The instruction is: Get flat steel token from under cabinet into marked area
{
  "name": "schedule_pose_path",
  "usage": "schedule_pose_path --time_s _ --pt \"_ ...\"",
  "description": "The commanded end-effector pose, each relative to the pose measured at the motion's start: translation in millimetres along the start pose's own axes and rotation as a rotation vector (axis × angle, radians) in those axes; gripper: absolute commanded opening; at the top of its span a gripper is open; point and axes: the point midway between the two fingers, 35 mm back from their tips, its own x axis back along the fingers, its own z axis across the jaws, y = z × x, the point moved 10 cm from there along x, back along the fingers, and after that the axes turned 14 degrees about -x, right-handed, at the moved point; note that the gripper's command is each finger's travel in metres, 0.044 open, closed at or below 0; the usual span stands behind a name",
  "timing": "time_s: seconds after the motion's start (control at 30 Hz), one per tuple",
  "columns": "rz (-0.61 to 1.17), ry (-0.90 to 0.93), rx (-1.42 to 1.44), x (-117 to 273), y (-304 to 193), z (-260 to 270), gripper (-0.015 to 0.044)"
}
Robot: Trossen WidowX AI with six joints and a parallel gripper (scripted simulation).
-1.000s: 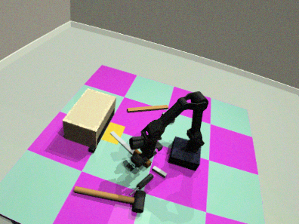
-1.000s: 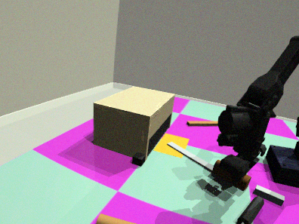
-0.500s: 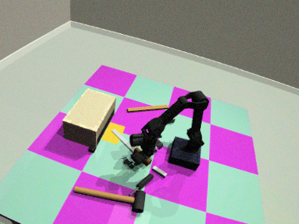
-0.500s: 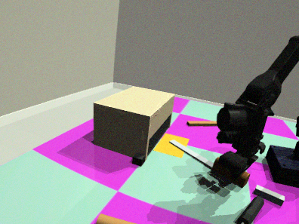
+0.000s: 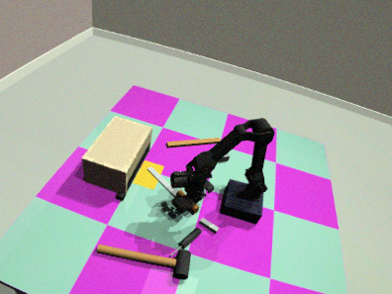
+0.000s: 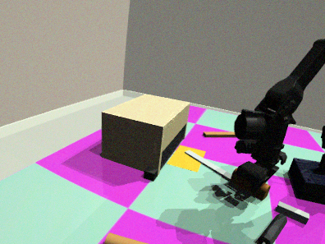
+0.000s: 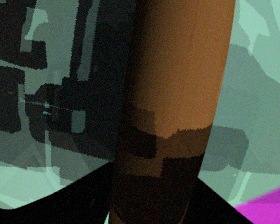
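The cream cabinet (image 5: 116,145) (image 6: 139,109) stands at the left, with a dark vented strip low on its front. No token can be made out in any view. The yellow marked area (image 5: 141,178) (image 6: 178,161) lies in front of the cabinet. My gripper (image 5: 186,203) (image 6: 250,178) (image 7: 150,177) is shut on the wooden handle (image 7: 185,75) (image 6: 263,191) of a tool with a long flat pale blade (image 5: 160,181) (image 6: 208,165). The blade points toward the cabinet, its end above or on the marked area; its height is unclear. The wrist view shows only the handle, not the blade tip.
A wooden bar (image 5: 193,143) (image 6: 218,135) lies beyond the arm. A small pale block (image 5: 209,225) (image 6: 293,212) and a dark-handled screwdriver (image 5: 190,238) (image 6: 272,230) lie near the gripper. A mallet (image 5: 182,264) lies nearer the front. A black foot (image 5: 120,196) (image 6: 151,175) juts from the cabinet's near corner.
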Motion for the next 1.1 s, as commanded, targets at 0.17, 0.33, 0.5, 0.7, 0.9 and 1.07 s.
schedule_pose_path --time_s 0.17,0.33,0.5,0.7,0.9,1.07 --pt "-0.005 0.003 0.001 1 9 -6 0.0000" --pt "-0.005 0.003 0.001 1 14 -10 0.0000" --pt "-0.005 0.002 0.001 1 18 -13 0.0000" --pt "-0.006 0.002 0.001 1 23 -17 0.0000" --pt "-0.006 0.002 0.001 1 28 -20 0.0000" --pt "-0.007 0.002 0.001 1 33 -24 0.0000"
